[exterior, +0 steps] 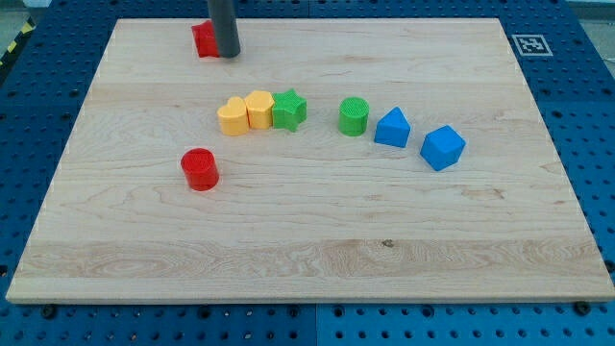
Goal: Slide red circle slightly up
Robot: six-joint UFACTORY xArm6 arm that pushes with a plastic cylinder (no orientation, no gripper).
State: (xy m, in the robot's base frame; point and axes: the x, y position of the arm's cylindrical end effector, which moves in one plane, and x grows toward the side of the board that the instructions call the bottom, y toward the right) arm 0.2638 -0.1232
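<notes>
The red circle (200, 169) stands on the wooden board (307, 240) at the view's left, below the row of blocks. My tip (227, 54) is near the board's top edge, far above the red circle and slightly to its right. It stands right beside another red block (204, 39), whose shape is partly hidden by the rod.
A row runs across the board's middle: two yellow blocks (232, 116) (258, 109) touching each other, a green star (288, 110) against them, a green circle (354, 116), a blue triangle-like block (392, 128) and a blue block (442, 147). A marker tag (530, 44) sits at the top right.
</notes>
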